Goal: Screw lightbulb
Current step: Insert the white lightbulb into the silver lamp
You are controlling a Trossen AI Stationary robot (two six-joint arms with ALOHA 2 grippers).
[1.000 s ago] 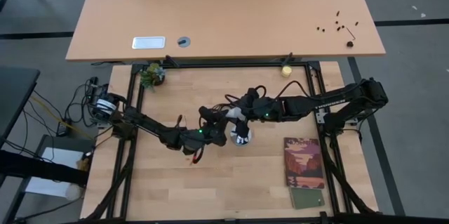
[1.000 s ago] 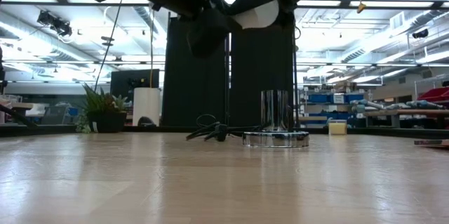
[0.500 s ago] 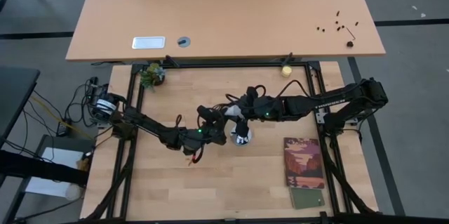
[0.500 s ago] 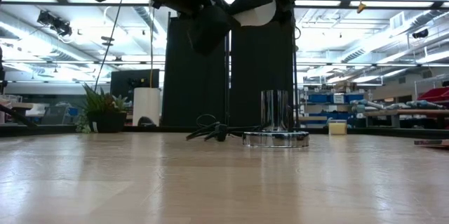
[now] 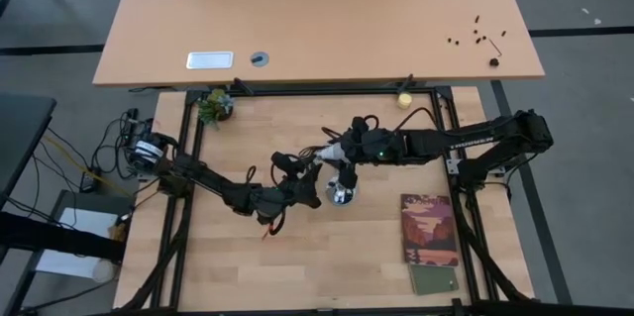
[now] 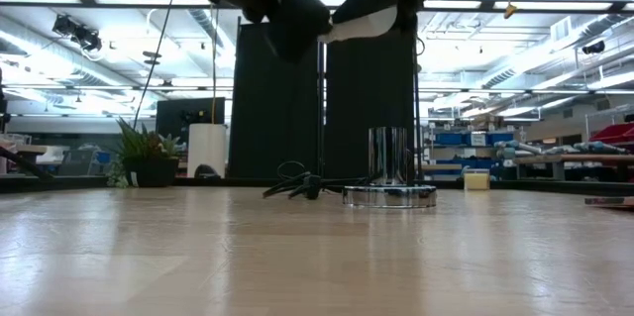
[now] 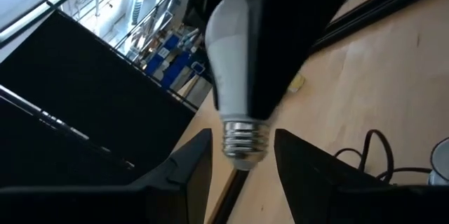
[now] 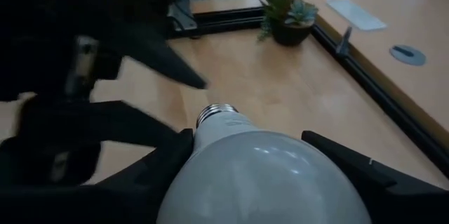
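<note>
Bulb's tilted over sideways now, up off the socket [image 5: 342, 196].
Right tool [image 8: 259, 182] grips the lightbulb [image 7: 235, 62]; left tool [image 7: 238, 161] spread open under its base. Screwing not started.

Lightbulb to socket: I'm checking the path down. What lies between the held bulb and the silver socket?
Nothing: in the low view the stretch from the lightbulb in the right claw down to the socket is bare.

Overhead, table-level, two close wrist views
</note>
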